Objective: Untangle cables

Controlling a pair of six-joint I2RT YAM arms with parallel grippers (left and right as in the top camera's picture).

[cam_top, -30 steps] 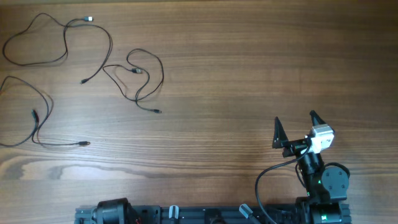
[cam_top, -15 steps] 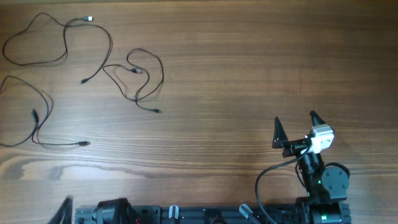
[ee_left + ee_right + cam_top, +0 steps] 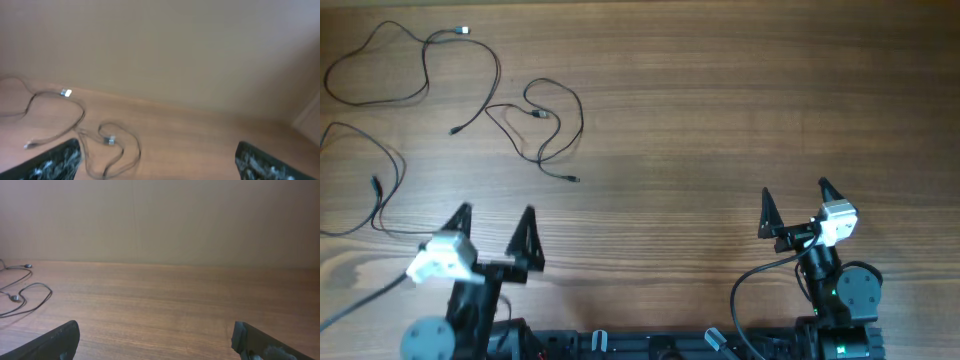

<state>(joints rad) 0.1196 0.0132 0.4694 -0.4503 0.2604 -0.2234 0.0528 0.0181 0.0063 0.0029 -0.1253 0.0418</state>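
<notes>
Three thin black cables lie apart on the wooden table at the far left. One cable (image 3: 425, 65) has a white plug tip. A looped cable (image 3: 560, 125) lies to its right. A third cable (image 3: 385, 190) runs along the left edge. My left gripper (image 3: 492, 215) is open and empty, near the front left, just right of the third cable's end. In the left wrist view the white-tipped cable (image 3: 75, 107) and the looped cable (image 3: 132, 150) lie ahead of my open left gripper (image 3: 157, 162). My right gripper (image 3: 795, 190) is open and empty at the front right, far from the cables. In the right wrist view the gripper (image 3: 155, 342) faces bare wood, with a cable (image 3: 30, 300) at the far left.
The wooden table (image 3: 720, 100) fills the overhead view. The arms' black base rail (image 3: 650, 345) runs along the front edge. A thick black arm cable (image 3: 745, 290) curves by the right arm's base. A plain beige wall (image 3: 160, 220) stands behind the table.
My left arm has come into the overhead view from the bottom left edge and now stands over the front left of the table, open. The right arm and the cables have not moved.
</notes>
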